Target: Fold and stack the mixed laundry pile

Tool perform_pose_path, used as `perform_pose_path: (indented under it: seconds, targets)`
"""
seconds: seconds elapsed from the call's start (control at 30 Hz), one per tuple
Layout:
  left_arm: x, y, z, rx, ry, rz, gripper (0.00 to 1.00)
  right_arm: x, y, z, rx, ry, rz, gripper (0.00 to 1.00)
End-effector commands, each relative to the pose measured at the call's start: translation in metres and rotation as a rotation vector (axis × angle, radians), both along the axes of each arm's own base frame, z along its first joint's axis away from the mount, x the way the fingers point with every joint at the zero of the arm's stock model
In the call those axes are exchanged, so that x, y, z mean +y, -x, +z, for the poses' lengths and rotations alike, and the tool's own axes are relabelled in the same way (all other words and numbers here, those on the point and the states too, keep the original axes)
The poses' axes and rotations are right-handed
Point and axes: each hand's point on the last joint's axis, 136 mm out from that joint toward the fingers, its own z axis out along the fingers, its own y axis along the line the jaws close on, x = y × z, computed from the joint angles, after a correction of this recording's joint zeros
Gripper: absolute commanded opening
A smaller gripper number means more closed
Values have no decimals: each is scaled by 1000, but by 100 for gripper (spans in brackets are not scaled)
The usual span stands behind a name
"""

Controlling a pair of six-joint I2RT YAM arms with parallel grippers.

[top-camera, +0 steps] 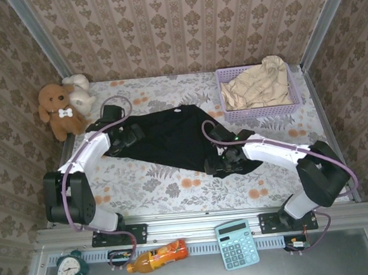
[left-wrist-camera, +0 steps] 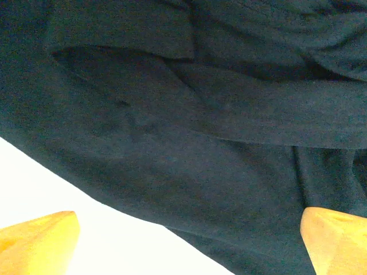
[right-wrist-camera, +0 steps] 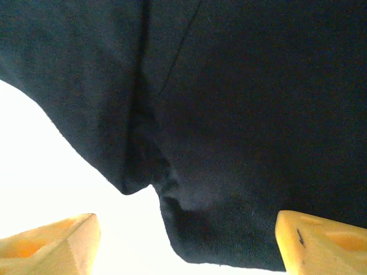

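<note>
Across the middle of the top view, on the floral table: large black piece, plain and matte, spread as a slanted band from centre left down to lower right, peaking toward the upper middle, with a small pale mark near that peak. Edges uneven. Left end under the left gripper, lower right end under the right gripper.

Close up in the left wrist view: dark folds, a hemmed band across the upper half, lower edge cutting diagonally over a washed-out white surface. Close up in the right wrist view: a seam down the upper middle and a rounded notch in the lower edge.

At upper right of the top view, heaped in the lavender basket: pale beige piece, crumpled, rising above the rim, near the black cloth's peak but apart from it.

Left fingers yellow, at the bottom corners of their view, spread wide, gripping nothing. Right fingers likewise wide apart, clamping nothing, cloth just beyond them.

At upper left, against the wall: brown teddy, cream plush touching it behind. Along the bottom edge: alarm clock, orange bottle, calculator. Both arms lying over the ends of the black piece, hiding parts of it from above.
</note>
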Motion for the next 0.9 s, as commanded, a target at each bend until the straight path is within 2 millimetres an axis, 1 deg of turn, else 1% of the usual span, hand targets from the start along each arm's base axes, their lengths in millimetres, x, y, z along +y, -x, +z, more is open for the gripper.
perform_pose_path:
  seconds: [0.0,0.07,0.1,0.17,0.2,0.23,0.27,0.33,0.43,0.5,0.6,0.7,0.73,0.77,0.87]
  targets:
    - [-7,-14,12,-44,-8,30,100,5,-7,-13,-16,60,20,76]
    - [-1,-14,5,-32,-25,60,100,3,-7,-21,-8,92,27,67]
    - [2,-14,1,-27,-34,72,100,2,-9,-22,-14,106,28,58]
    - [8,-15,-5,-18,-60,88,100,-2,-14,-19,-33,129,31,35]
    - [11,-16,-9,-14,-77,90,99,-3,-19,-12,-50,142,33,16]
    - [14,-18,-13,-12,-94,88,98,-4,-26,0,-70,153,30,0]
    - [15,-20,-16,-10,-103,85,98,-3,-32,13,-93,149,31,0]
    - [20,-30,-27,1,-124,73,97,0,-45,49,-155,114,21,0]
    - [28,-44,-43,43,-157,73,93,-4,-62,97,-240,39,-31,0]
    - [29,-51,-51,68,-168,71,91,-10,-73,120,-275,-14,-70,0]
    - [25,-53,-60,93,-171,55,84,-21,-92,141,-313,-77,-125,0]
    - [22,-47,-71,120,-176,37,71,-26,-107,153,-346,-115,-165,0]
    - [21,-44,-75,131,-179,32,66,-26,-112,156,-357,-129,-173,0]
    - [21,-41,-79,145,-183,28,58,-24,-114,159,-362,-145,-178,0]
    - [21,-34,-86,170,-183,22,15,-17,-120,160,-362,-179,-174,0]
